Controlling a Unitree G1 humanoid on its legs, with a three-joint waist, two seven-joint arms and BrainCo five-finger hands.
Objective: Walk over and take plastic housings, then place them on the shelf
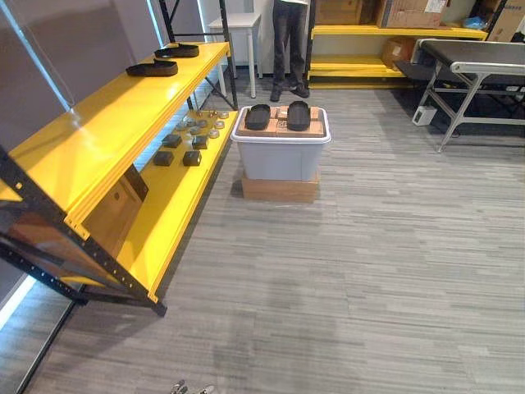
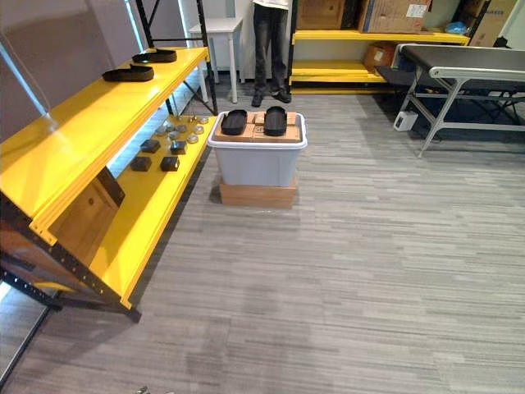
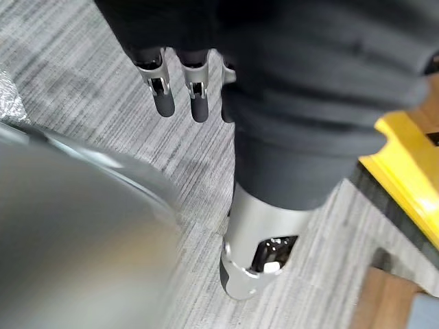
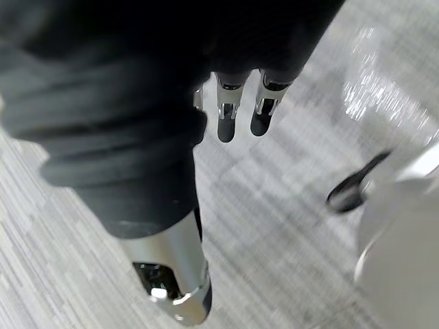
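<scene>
You are in a stockroom or workshop. A yellow shelving rack (image 1: 98,139) runs along the left and a second yellow rack (image 1: 385,33) at the far wall carries cardboard boxes (image 1: 414,12). Small parts (image 1: 197,127) lie on the near rack's lower shelf. A grey storage bin (image 1: 279,160) stands on the plank floor (image 1: 369,271), with a metal-legged table (image 1: 480,51) at right.

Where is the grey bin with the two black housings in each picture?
Left eye view: bin upper centre, on a wooden box.
Right eye view: bin upper centre, slightly further left.
Left wrist view: left hand over floor.
Right wrist view: right hand over floor.
Shared landmark: yellow shelf left of the bin.
</scene>
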